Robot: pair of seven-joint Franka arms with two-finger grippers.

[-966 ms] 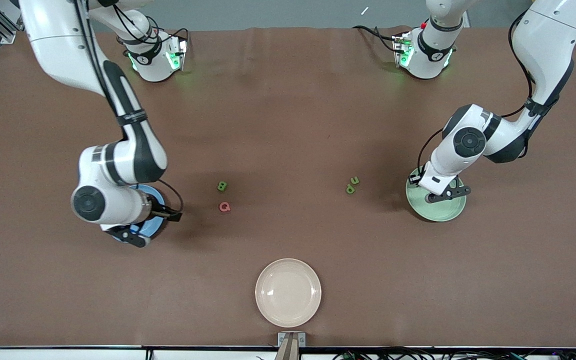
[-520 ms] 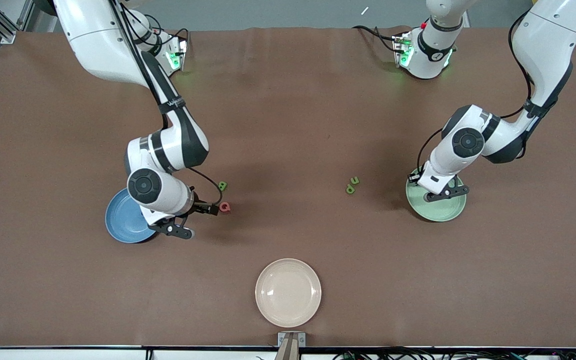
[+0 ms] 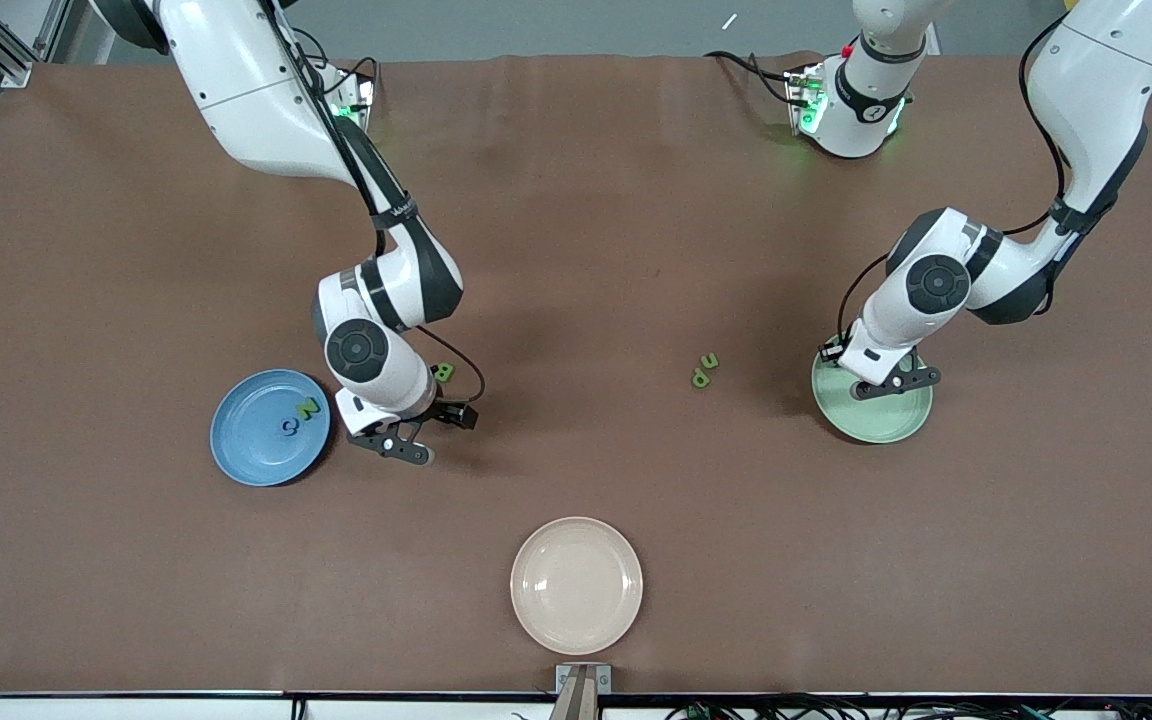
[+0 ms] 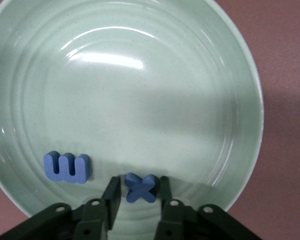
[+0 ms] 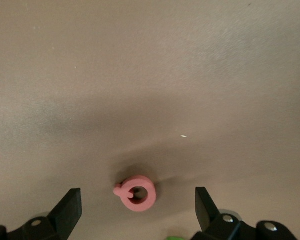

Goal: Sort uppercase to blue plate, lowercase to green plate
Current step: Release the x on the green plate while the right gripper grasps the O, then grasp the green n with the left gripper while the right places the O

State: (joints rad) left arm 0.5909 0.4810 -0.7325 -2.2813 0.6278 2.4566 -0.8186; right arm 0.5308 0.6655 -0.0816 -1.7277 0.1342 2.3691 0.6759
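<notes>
The pink-red Q (image 5: pixel 135 193) lies on the table between the wide-open fingers of my right gripper (image 5: pixel 137 210), which hangs low over it (image 3: pixel 429 432); the arm hides the Q in the front view. The green B (image 3: pixel 445 372) lies beside that gripper, farther from the front camera. The blue plate (image 3: pixel 246 450) holds the green N (image 3: pixel 309 408) and the blue C (image 3: pixel 290 427). My left gripper (image 3: pixel 891 387) is low over the green plate (image 3: pixel 876 425), its fingers slightly apart around the blue x (image 4: pixel 140 187). The blue m (image 4: pixel 67 167) lies beside the x on the green plate (image 4: pixel 140 75). The green p (image 3: pixel 700 378) and u (image 3: pixel 709 360) lie on the table.
A cream plate (image 3: pixel 576 585) sits near the table's front edge, nearer to the front camera than all the letters. The p and u lie between the B and the green plate.
My right arm has swung from over the blue plate to over the Q, uncovering the N and C on the plate. My left gripper has stayed over the green plate, shifting only slightly.
</notes>
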